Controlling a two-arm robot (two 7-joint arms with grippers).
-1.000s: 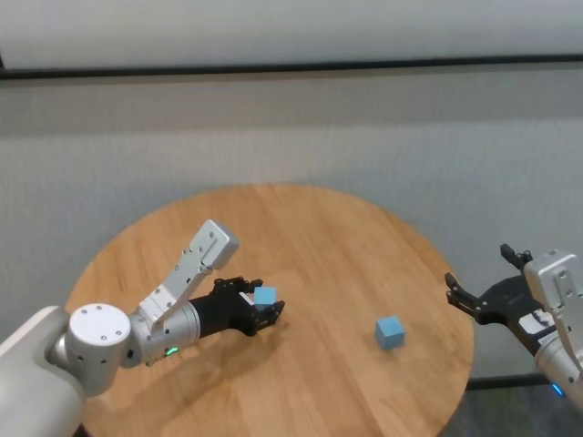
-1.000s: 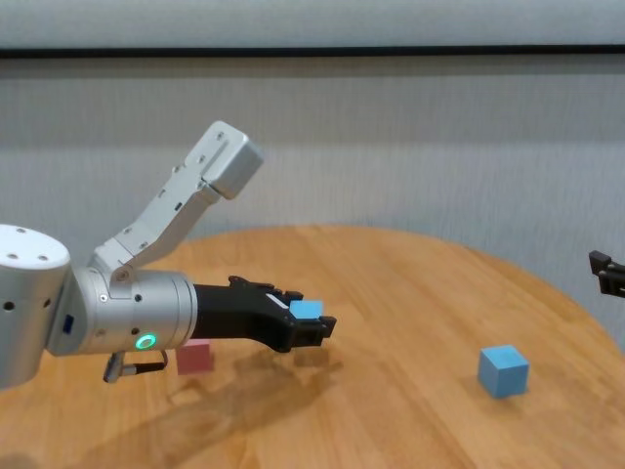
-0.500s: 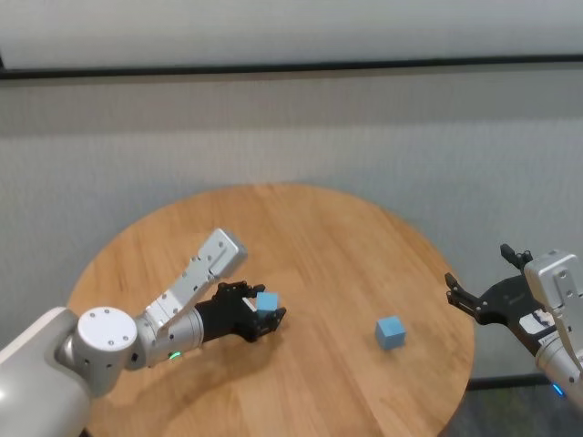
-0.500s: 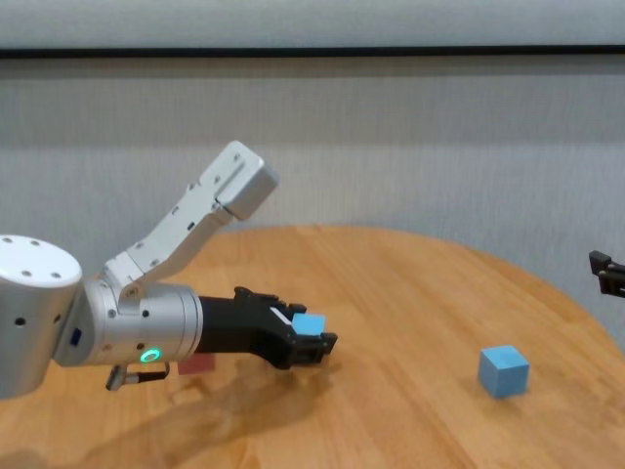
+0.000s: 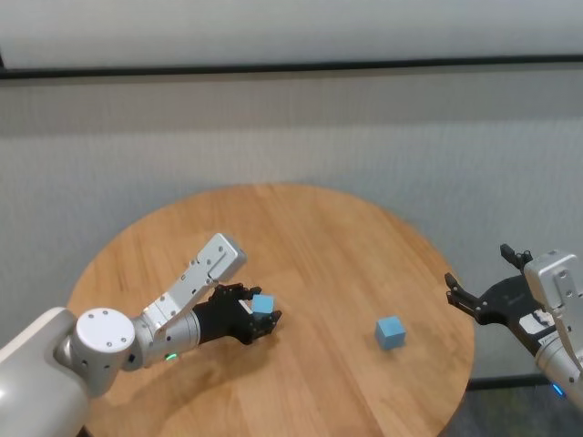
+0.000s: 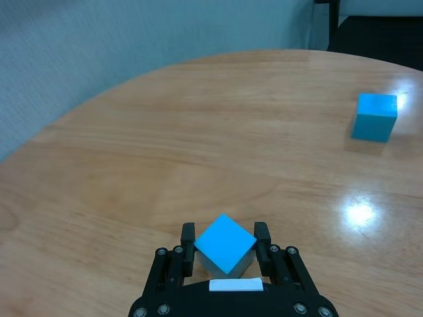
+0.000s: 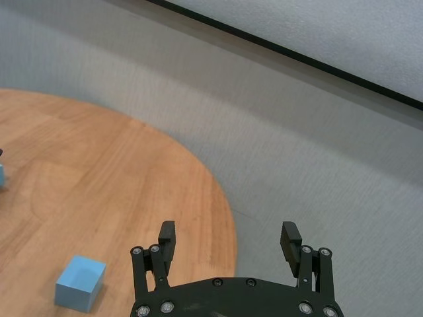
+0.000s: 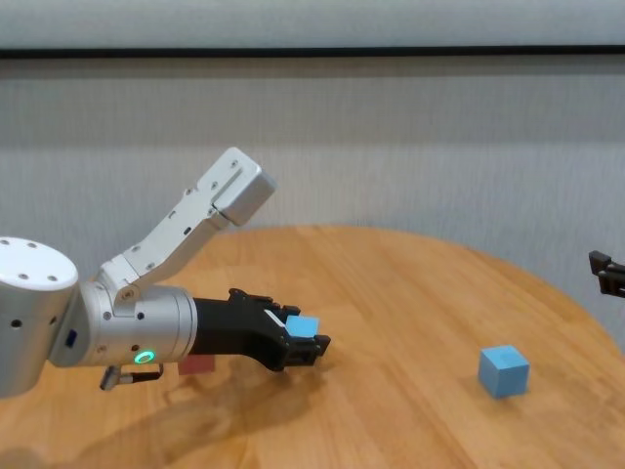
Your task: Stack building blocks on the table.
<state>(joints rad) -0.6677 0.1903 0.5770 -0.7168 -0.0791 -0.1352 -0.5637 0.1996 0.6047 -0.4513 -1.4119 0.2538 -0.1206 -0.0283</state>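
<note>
The left gripper (image 6: pixel 225 246) clamps a light blue block (image 6: pixel 225 243) between its jaws, low over the table (image 6: pixel 198 152).

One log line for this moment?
left tool: shut on blue block, low over table | right tool: open, parked off edge | second blue block: untouched

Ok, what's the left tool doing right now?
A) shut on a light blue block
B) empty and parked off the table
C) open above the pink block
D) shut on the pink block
A: in the left wrist view the left tool has its fingers closed on either side of a light blue block; the pink block sits on the table behind the arm.
</note>
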